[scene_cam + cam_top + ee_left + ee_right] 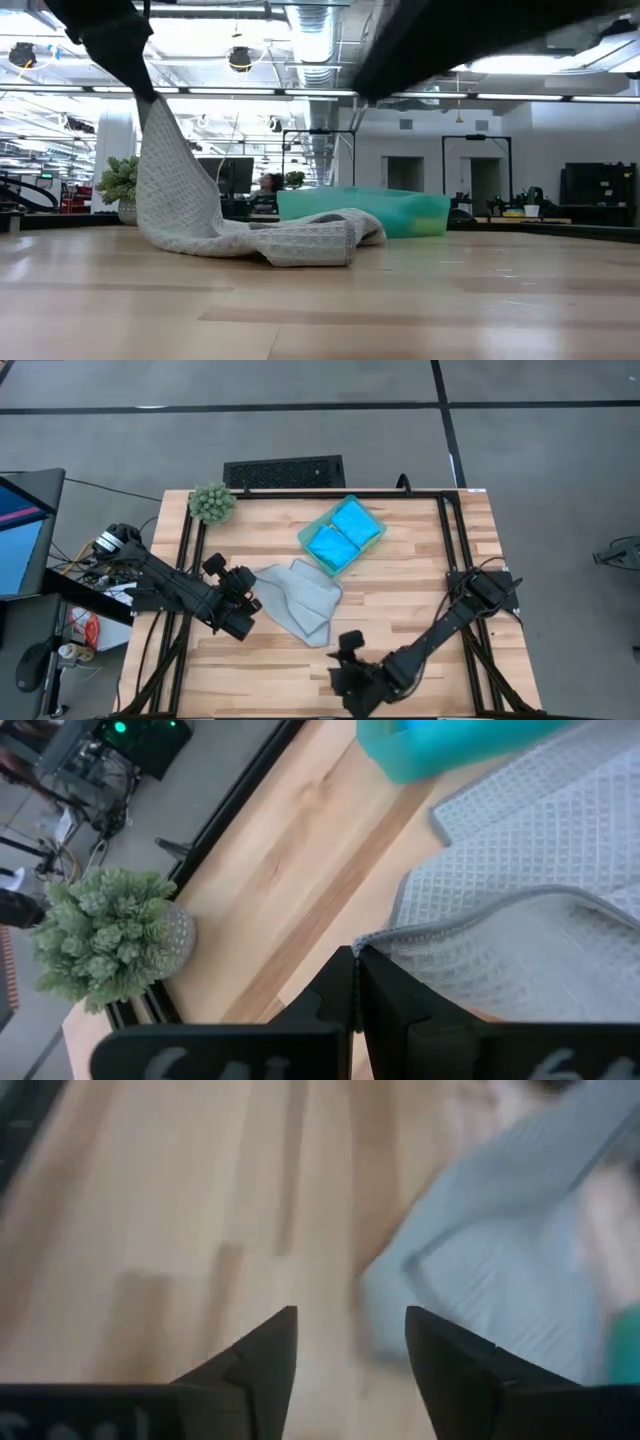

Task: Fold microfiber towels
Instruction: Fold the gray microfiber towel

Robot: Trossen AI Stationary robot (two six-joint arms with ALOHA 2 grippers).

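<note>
Your left pincer [250, 603] sits over the left half of the worktop [420, 600], its fingers pressed together on a corner of the light grey towel [300, 600]. In the left wrist view that hemmed corner [372, 946] is pinched right at the fingertips, and in the low view the cloth [190, 205] rises from the wood in a steep limp sheet up to the dark arm while the rest lies bunched in a low heap on the surface. From above, the grey towel spreads across the middle of the worktop, one edge folded over itself, its far corner just beside the teal-green tray [314, 552]. Your right pincer [348, 660] hangs near the front edge of the worktop, a little towards the right of centre and apart from the towel; its fingers [262, 1355] stand clearly parted with nothing between them, bare wood showing in the gap. The tray lies towards the back edge and holds two folded sky-blue towels [343, 534] side by side. A small fuzzy green plant [212, 503] stands at the back left corner.
</note>
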